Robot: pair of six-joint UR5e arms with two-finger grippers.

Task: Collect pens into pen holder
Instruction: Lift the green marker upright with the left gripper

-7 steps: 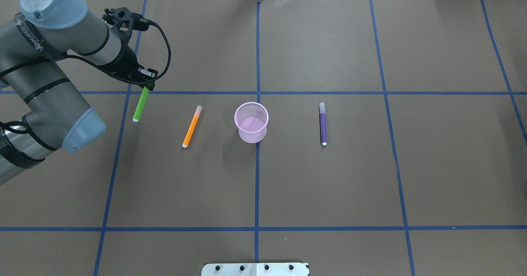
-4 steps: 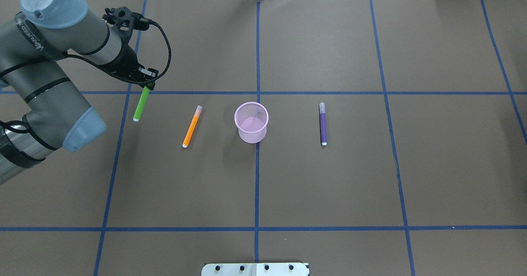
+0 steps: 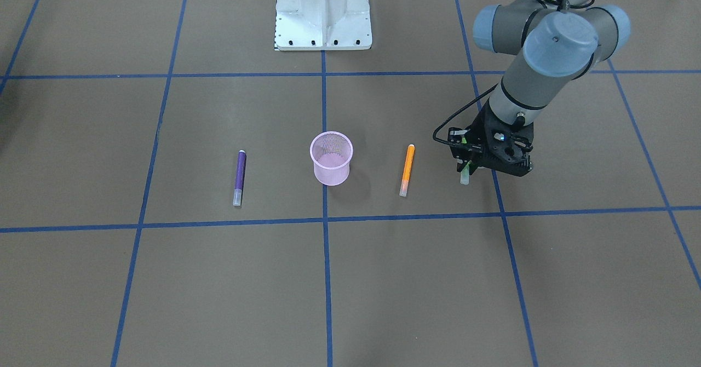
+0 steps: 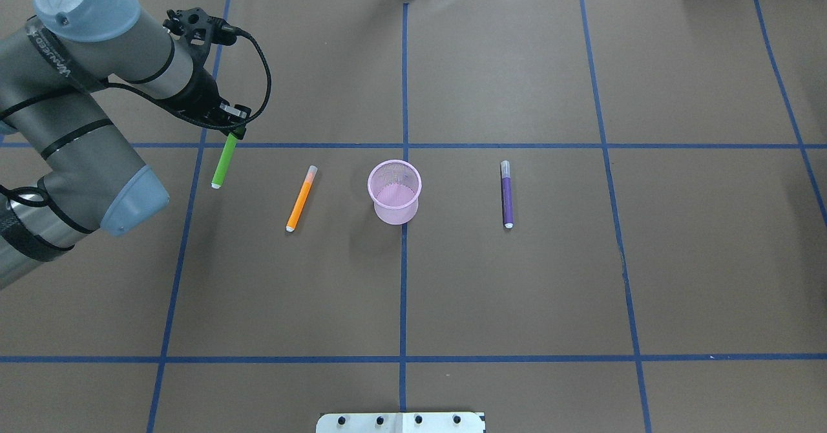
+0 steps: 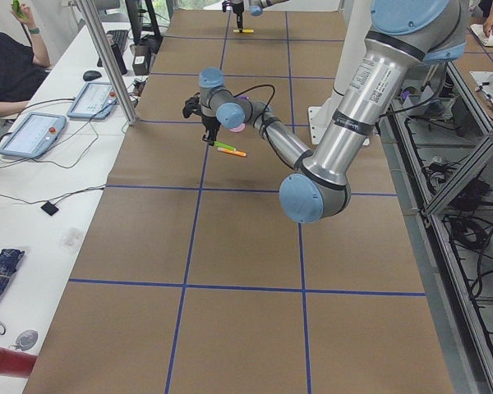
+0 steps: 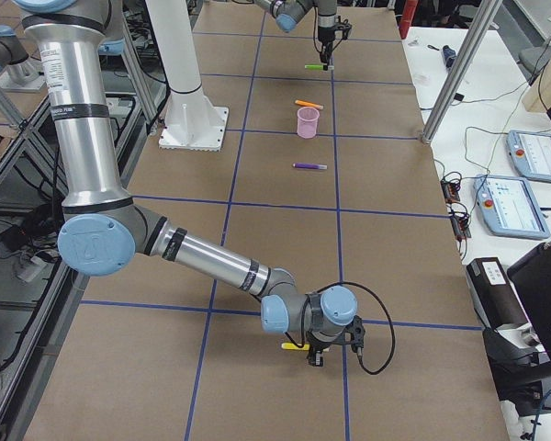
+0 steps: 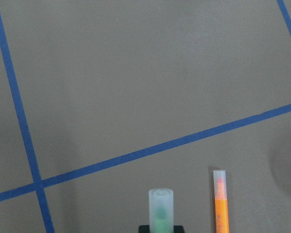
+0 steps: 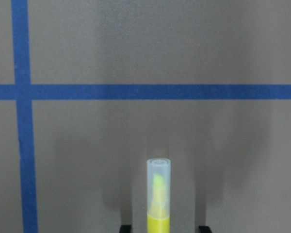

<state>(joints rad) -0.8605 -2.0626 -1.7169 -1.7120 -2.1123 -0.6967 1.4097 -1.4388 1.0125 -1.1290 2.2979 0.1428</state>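
Note:
The pink mesh pen holder (image 4: 395, 212) stands upright at the table's middle, and it also shows in the front view (image 3: 331, 175). An orange pen (image 4: 300, 200) lies to its left and a purple pen (image 4: 507, 195) to its right. My left gripper (image 4: 230, 134) is shut on the green pen (image 4: 221, 167) near its cap end. The pen slants down towards the table. The left wrist view shows its pale cap (image 7: 161, 204) and the orange pen (image 7: 221, 204). My right gripper (image 8: 162, 228) is far off at the table's end, open, with its fingers either side of the yellow pen (image 8: 158, 194).
The white robot base plate (image 3: 323, 13) sits on my side of the holder. Blue tape lines grid the brown table. In the right side view the yellow pen (image 6: 292, 346) lies far from the holder (image 6: 307, 122). A side bench with tablets (image 5: 33, 131) borders the table.
My left gripper has shifted slightly to the right with the green pen in it. The pen's lower end has moved a little with it. The other pens and the holder have not moved.

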